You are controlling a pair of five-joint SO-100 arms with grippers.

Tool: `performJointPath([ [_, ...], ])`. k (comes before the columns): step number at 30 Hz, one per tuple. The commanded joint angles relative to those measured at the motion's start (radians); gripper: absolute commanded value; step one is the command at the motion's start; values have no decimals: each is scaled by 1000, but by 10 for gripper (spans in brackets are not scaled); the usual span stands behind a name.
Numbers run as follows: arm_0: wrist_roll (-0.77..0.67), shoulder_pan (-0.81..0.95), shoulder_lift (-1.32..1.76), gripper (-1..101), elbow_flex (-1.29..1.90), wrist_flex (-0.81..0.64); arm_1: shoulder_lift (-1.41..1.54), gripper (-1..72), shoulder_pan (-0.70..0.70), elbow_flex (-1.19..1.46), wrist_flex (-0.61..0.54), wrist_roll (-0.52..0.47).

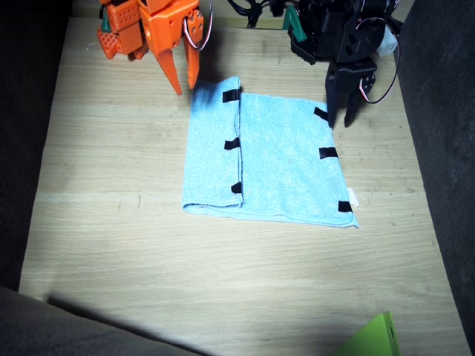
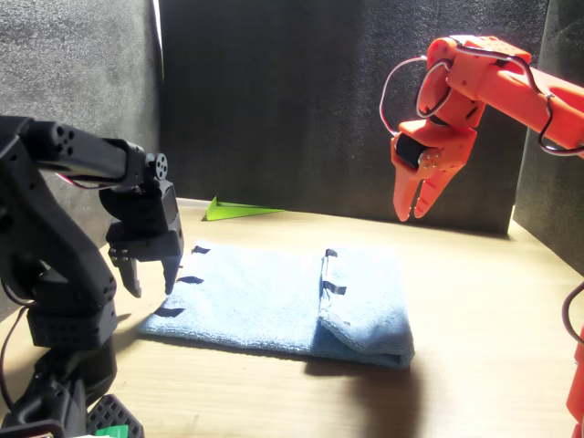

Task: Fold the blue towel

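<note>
The blue towel [image 1: 271,159] lies flat in the middle of the wooden desk [image 1: 111,222], a little nearer the far edge where my two arms stand. One side strip of it, on my right arm's side, is already turned over onto the rest, so three black tape tabs [image 1: 232,143] sit in a line along that turned edge, and three more run down the opposite short edge by my left arm. A small white tag [image 1: 354,199] pokes out at the near corner on that side.

I judge the cloth light, soft and limp: terry that will sag and drag rather than hold a shape, and grippy enough against the wood that it may bunch if I slide it. The best hold looks like a pinch at an edge on a tape tab, near a corner, lifting before carrying over.

My left gripper [image 1: 343,117], the black one, hangs with its fingers parted just above the far corner of the tabbed edge, holding nothing. My right gripper [image 1: 185,78], the orange one, is raised clear of the towel beyond its far corner; its fingers stand slightly apart and empty.

I see no containers on the desk; only a green folded sheet [image 1: 375,337] shows at the near edge.
</note>
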Motion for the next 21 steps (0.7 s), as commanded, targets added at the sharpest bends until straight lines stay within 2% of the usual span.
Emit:
performJointPath([
  [1, -3, -18, -28, 258, -92, 35, 15, 148, 35, 9, -11, 17],
  [16, 2, -34, -190, 265, -318, 84, 28, 146, 18, 18, 9, 25],
  [19, 3, -29, -212, 261, -341, 89, 48, 146, -28, 25, -12, 74],
  [21, 2, -31, -219, 260, -347, 89, 94, 146, -63, 84, -66, 109],
])
